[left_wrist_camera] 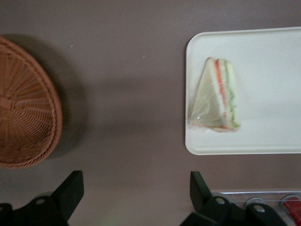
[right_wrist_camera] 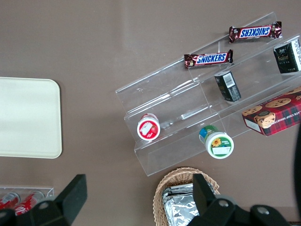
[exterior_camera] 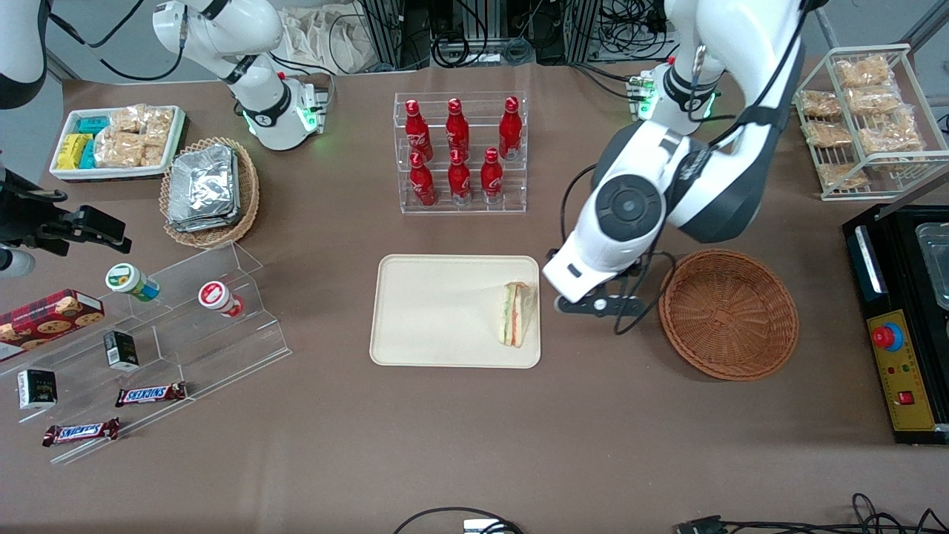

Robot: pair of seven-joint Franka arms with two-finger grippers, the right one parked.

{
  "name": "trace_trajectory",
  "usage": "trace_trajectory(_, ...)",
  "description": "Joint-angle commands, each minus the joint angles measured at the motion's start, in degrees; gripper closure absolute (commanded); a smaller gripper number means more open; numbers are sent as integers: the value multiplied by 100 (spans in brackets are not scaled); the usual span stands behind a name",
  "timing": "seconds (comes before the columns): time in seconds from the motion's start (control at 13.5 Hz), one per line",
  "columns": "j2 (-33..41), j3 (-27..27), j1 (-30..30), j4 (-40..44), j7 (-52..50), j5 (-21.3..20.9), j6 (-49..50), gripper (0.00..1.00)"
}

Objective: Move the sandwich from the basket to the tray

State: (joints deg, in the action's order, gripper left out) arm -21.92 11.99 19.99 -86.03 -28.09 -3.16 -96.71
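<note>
Resting on the bench: the tray (exterior_camera: pixel 445 311), flat, stiff, low-rimmed.
Basket (exterior_camera: pixel 729 314): empty, beside the tray toward the working arm's end.
Gripper (left_wrist_camera: pixel 136 197): above bare bench between basket and tray, fingers spread wide, holding nothing.
Sandwich (exterior_camera: pixel 518 313): lies on the tray at the edge nearest the basket; looks light, soft, film-wrapped, so probably slippery and crushable; best pinched gently across the bread faces.
</note>
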Motion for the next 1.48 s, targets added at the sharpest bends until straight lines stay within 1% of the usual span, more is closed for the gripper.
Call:
trace_trajectory(0.0, 986, -3, -239, -1221, -56, -53, -277, 0)
trace_trajectory(0.15, 1207, -3, -504, -1478, 14, -62, -331, 0)
trace_trajectory(0.37, 1217, -3, -1092, -1435, 23, -62, -217, 0)
trace_trajectory(0.67, 1059, -21, -1865, -891, 32, -53, -137, 0)
trace_trajectory(0.74, 1006, -12, -2032, -785, 15, 8, -155, 0)
trace_trajectory(0.89, 962, -21, -2200, -732, 23, -27, -243, 0)
trace_trajectory(1.04, 813, -12, -2289, -469, 110, -27, -191, 0)
trace_trajectory(1.19, 690, -21, -2289, -144, 924, -53, -173, 0)
trace_trajectory(1.26, 628, -38, -2298, -38, 1102, -45, -173, 0)
trace_trajectory(1.41, 575, -214, -2289, 85, 1104, 8, -181, 0)
